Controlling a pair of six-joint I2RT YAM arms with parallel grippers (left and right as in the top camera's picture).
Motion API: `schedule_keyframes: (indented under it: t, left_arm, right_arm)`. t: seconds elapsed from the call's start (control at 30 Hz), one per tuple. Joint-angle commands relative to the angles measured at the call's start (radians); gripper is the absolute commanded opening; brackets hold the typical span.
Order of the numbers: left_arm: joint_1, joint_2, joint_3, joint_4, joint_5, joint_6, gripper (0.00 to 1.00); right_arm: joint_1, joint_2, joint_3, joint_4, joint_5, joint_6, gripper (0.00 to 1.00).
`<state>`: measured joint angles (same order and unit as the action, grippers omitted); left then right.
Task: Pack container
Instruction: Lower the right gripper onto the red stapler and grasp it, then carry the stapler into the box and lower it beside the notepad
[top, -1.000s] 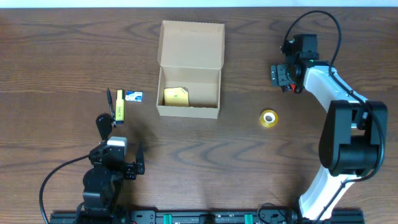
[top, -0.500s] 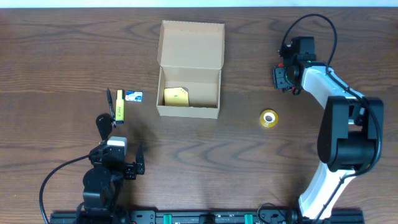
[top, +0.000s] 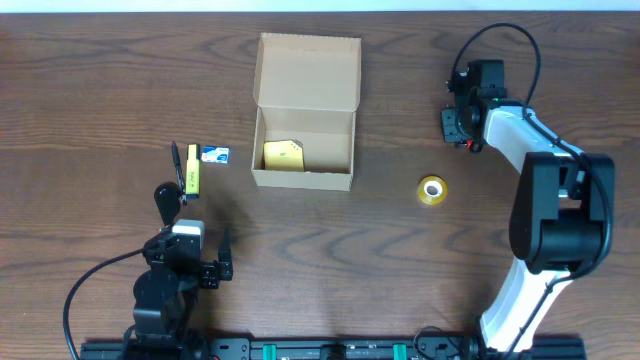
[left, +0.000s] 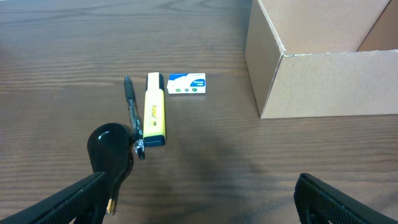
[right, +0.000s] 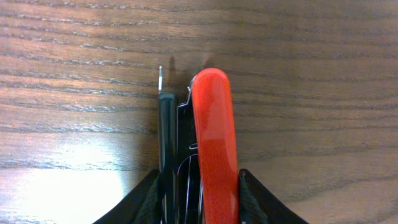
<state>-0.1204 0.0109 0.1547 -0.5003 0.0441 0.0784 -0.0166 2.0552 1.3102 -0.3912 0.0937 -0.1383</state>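
While the packing looks barely begun, the left gripper hangs low over the table at the near left with its jaws spread as wide as they go and nothing between them. Just ahead of it lie a black rounded object, a black pen, a yellow highlighter touching the pen, and a small blue-and-white packet, all outside the box. In the middle of the table sits the container, a plain tan cardboard box with its hinged flap thrown back flat on the far side. Its walls are clean and square, and one yellow item rests in its left end. A yellow tape roll waits to the right. At the far right, the right gripper brackets a red-handled tool and a slim black tool lying side by side. Its fingers sit against their outer flanks, but whether they truly pinch I cannot tell.
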Motion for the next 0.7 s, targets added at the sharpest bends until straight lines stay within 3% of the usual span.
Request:
schedule_keyframes:
  t: [0.0,0.13,0.23,0.53,0.67]
  left_arm:
    - [0.004,-0.007,-0.016,0.0,-0.018,0.003,0.95]
    - [0.004,-0.007,-0.016,0.0,-0.018,0.003,0.95]
    - [0.004,-0.007,-0.016,0.0,-0.018,0.003,0.95]
    - [0.004,-0.007,-0.016,0.0,-0.018,0.003,0.95]
    - [0.004,-0.007,-0.016,0.0,-0.018,0.003,0.95]
  right_arm:
    - [-0.003,0.025,0.008,-0.002,0.003,0.002,0.33]
    - [-0.002,0.025,0.008,-0.001,0.003,0.002,0.22]
    - [-0.002,0.024,0.008,0.002,0.003,0.003,0.01]
    - [0.045,-0.053,0.065,0.007,-0.004,0.001,0.01]
    - [0.106,-0.141,0.116,0.006,-0.118,-0.095,0.01]
